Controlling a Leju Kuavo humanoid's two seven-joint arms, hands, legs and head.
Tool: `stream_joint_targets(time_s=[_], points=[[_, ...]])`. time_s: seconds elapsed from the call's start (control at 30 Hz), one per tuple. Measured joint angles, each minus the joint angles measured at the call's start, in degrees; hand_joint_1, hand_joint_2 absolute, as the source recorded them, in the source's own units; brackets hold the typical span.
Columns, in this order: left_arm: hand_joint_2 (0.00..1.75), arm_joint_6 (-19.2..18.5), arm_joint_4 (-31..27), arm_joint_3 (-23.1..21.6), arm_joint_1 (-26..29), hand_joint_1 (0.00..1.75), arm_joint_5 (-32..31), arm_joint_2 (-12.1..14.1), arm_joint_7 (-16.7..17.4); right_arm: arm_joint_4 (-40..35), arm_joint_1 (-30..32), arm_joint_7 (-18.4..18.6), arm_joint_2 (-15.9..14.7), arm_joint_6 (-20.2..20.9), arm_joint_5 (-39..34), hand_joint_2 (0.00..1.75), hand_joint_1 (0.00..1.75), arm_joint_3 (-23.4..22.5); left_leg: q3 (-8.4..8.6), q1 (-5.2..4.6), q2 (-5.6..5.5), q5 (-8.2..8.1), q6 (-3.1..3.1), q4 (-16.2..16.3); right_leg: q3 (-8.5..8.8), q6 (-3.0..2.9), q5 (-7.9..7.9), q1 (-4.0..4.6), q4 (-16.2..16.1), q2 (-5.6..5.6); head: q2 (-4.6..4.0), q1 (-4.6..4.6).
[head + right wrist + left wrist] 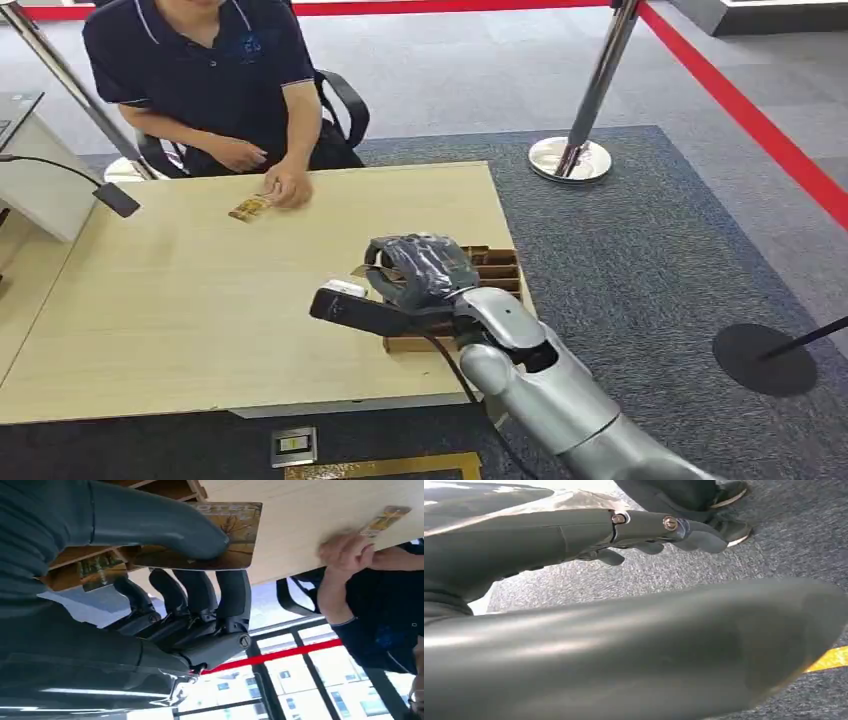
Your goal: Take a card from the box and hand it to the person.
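Observation:
My right hand [420, 270] hovers over the left end of the brown compartmented card box [500, 265], which stands at the right edge of the wooden table [200, 310]. In the right wrist view a patterned card [235, 535] is pinched between the thumb [165, 525] and the fingers [232, 592], next to the box [70, 572], which has another card [100, 565] in it. The seated person [215, 70] rests a hand [288, 187] on a second card [250, 208] lying at the far side of the table. My left hand [649, 530] hangs over the carpet and holds nothing.
A white device [40, 185] with a black microphone [118, 200] stands at the table's left. A stanchion base [570, 160] and a red barrier belt [760, 120] lie to the right on grey carpet. The person sits in a black chair [345, 105].

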Motion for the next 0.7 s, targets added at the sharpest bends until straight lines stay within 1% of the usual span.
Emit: stream_joint_targets(time_s=[0.07,0.13,0.2,0.3,0.43,0.5,0.7], points=[[0.0,0.0,0.0,0.0,0.0,0.0,-0.1,0.0,0.1,0.5,-1.0,-0.4,0.4,0.5,-0.5,1.75,1.54,0.7,0.0,0.0,0.0,0.0,0.0,0.0,-0.01,0.0,0.0,0.0,0.0,0.0,0.0,0.02],[0.0,0.0,0.0,0.0,0.0,0.0,-0.1,0.0,0.2,1.5,-1.8,-0.8,0.9,0.5,-0.7,1.75,1.43,1.4,0.0,0.01,0.0,0.0,0.0,0.0,-0.01,0.0,0.0,0.0,0.0,0.0,0.0,0.0],[0.0,0.0,0.0,-0.1,0.0,0.0,-0.1,0.0,0.3,3.4,-2.7,-0.9,1.7,0.0,-0.7,1.75,1.43,2.3,0.0,0.01,0.0,0.0,0.0,0.0,-0.01,0.0,0.0,0.01,0.0,0.0,0.0,0.0],[0.0,0.0,0.0,-0.1,0.0,0.0,0.2,0.0,0.3,6.6,-3.6,-0.6,2.7,-1.4,0.0,1.75,1.47,3.8,-0.01,0.01,0.0,0.01,-0.01,0.0,0.0,0.0,0.0,0.01,0.0,0.0,0.0,0.0],[0.0,0.0,0.0,-0.2,0.0,0.0,0.6,0.0,0.3,10.7,-4.4,-0.2,4.1,-3.9,1.4,1.75,1.43,5.6,-0.01,0.01,0.0,0.01,-0.01,0.0,-0.01,0.0,0.0,0.01,0.0,0.0,0.0,0.0],[0.0,0.0,0.0,-0.2,0.0,0.0,0.6,-0.1,0.3,12.7,-4.8,0.7,4.6,-5.2,2.5,1.75,1.41,6.4,-0.01,0.01,0.0,0.01,-0.01,0.0,-0.01,0.0,0.0,0.01,0.0,0.0,0.0,0.0],[0.0,0.0,0.0,-0.4,0.0,0.0,0.0,-0.1,-0.1,16.4,-5.3,2.5,5.1,-8.5,4.9,1.75,1.43,7.8,-0.01,0.01,0.0,0.01,-0.01,0.0,-0.01,0.0,0.0,0.01,0.0,0.0,0.0,0.02]])
